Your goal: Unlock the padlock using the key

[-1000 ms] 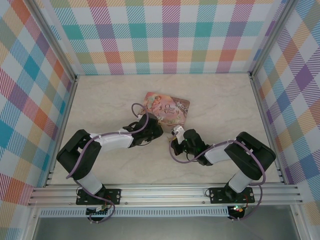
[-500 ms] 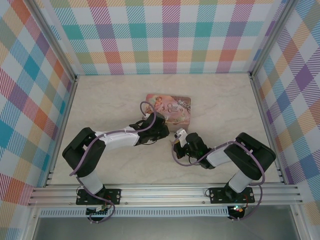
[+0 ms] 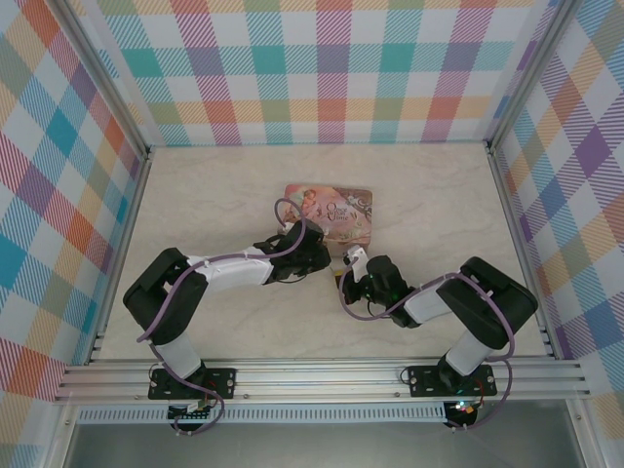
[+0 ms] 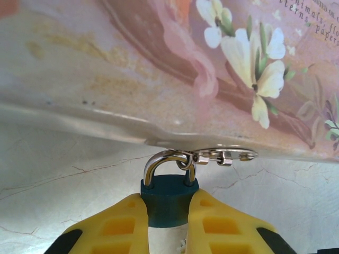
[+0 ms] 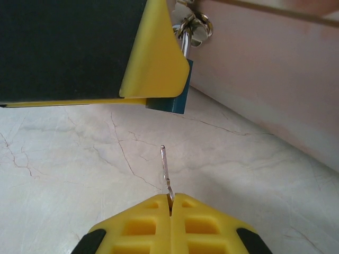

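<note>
Padlock (image 4: 168, 205), tiny, blue-bodied, silvery-shackled, hangs clipped to the pink illustrated tin (image 4: 159, 63), pinched steady by the left gripper (image 4: 168, 196); near the tin, the right gripper (image 5: 171, 198) clamps the thin silvery key (image 5: 166, 169), aimed towards the lock.

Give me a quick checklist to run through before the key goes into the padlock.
1. Grip on the padlock: ok, the left end effector clamps its blue body.
2. Grip on the key: ok, the right end effector is shut on it, blade sticking out.
3. Key tip at padlock: not ok, bare table shows between them.
4. Blade lined up with keyhole: cannot tell, keyhole hidden.
5. Shackle closed through the tin clasp: ok.
</note>
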`<action>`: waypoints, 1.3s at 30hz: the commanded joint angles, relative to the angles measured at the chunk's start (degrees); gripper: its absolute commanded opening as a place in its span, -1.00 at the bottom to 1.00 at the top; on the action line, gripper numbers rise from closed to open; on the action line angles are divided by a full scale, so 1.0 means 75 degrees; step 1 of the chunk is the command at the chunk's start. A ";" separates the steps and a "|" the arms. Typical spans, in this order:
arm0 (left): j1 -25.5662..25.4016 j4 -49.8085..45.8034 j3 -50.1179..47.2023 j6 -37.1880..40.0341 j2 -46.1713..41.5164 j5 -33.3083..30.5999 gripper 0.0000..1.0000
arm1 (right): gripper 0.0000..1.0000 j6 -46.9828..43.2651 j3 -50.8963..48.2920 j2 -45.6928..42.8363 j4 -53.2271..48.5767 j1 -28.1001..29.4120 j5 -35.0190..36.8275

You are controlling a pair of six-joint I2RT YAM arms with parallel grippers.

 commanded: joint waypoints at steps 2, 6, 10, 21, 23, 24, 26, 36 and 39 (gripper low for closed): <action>-0.0115 0.0239 0.0278 -0.0071 0.0000 -0.0061 -0.66 | -0.93 0.0091 0.0204 0.0308 0.0465 -0.0036 -0.0171; -0.0114 0.0293 0.0257 -0.0113 0.0009 -0.0049 -0.66 | -0.93 0.0131 0.0308 0.0443 0.0551 -0.0062 -0.0209; -0.0110 0.0328 0.0240 -0.0116 0.0029 -0.0075 -0.66 | -0.93 0.0109 0.0411 0.0495 0.0489 -0.0066 -0.0165; -0.0104 0.0155 -0.0065 0.0358 -0.0558 -0.0771 -0.32 | -0.93 0.0157 0.0101 0.0261 0.0383 -0.0167 -0.0024; -0.0092 0.0091 -0.0203 0.0598 -0.0848 -0.1066 -0.18 | -0.93 0.0122 0.0004 -0.0036 0.0169 -0.0204 -0.0013; -0.0072 0.0124 -0.0309 0.0758 -0.0992 -0.1169 -0.07 | -0.93 0.0112 -0.0054 -0.0227 0.0049 -0.0240 -0.0026; -0.0018 0.0473 -0.0610 0.1166 -0.1220 -0.1233 0.09 | -0.93 0.0059 -0.0128 -0.0620 -0.0279 -0.0315 -0.0052; 0.0814 0.3381 -0.2567 0.2584 -0.2129 0.0170 0.69 | -0.91 0.0156 0.0762 -0.2834 -0.2438 -0.1688 -0.1857; 0.1106 0.3677 -0.2689 0.2734 -0.2040 0.0927 0.74 | -0.91 0.0710 0.1448 -0.2339 -0.2337 -0.2570 -0.2956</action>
